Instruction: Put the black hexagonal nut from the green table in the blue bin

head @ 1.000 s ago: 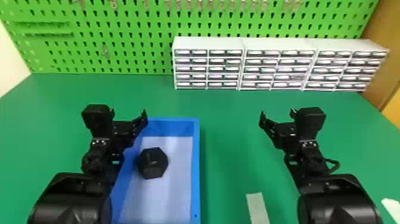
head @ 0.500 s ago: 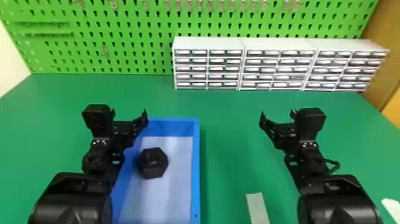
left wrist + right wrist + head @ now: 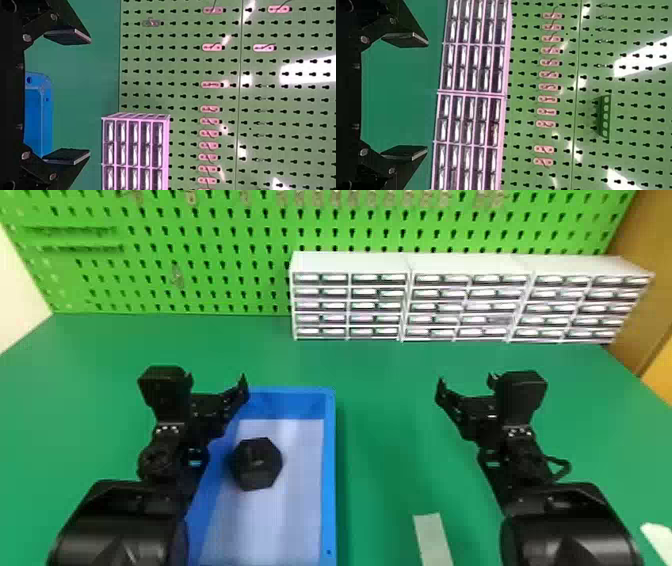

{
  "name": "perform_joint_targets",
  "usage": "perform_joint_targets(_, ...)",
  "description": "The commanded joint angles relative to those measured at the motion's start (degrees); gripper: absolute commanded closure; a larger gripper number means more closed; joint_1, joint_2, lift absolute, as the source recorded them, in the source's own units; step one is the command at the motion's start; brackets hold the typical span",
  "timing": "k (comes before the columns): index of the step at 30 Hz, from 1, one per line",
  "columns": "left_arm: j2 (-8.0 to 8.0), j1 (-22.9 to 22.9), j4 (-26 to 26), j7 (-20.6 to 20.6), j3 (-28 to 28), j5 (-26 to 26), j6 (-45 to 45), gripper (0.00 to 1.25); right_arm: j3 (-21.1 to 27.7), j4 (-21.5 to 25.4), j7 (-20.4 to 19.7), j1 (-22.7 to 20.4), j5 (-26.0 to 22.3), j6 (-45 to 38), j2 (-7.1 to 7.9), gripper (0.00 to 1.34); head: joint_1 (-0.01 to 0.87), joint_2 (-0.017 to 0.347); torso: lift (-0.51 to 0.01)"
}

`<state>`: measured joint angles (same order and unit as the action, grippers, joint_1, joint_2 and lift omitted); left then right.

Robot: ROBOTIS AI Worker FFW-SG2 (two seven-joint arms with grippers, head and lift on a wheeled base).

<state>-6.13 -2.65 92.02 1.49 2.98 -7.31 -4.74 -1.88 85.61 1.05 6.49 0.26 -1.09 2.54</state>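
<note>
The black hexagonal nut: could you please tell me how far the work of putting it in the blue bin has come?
The placing looks done: the black hexagonal nut lies inside the blue bin. Nothing is in hand: the left hand and the right hand are both open, with nothing between their fingers. For this nut, no step seems left.

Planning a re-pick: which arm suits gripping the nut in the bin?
Left, probably: the left fingers are open near the bin, closer to the nut; the right fingers are farther off, over the table.
</note>
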Motion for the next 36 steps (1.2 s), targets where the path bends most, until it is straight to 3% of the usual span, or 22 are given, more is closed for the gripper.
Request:
perform_joint_targets(1,-0.02,-0.1,0.0,0.0,-0.1,0.1,0.0,0.26,-0.2,0.0,0.0,0.0,0.0,0.0,0.01,0.33,0.686,0.051,-0.096)
perform_joint_targets(36,-0.02,0.2,0.4,0.0,0.0,-0.1,-0.1,0.26,0.5,0.2,0.0,0.0,0.2,0.1,-0.25,0.33,0.686,0.051,-0.096)
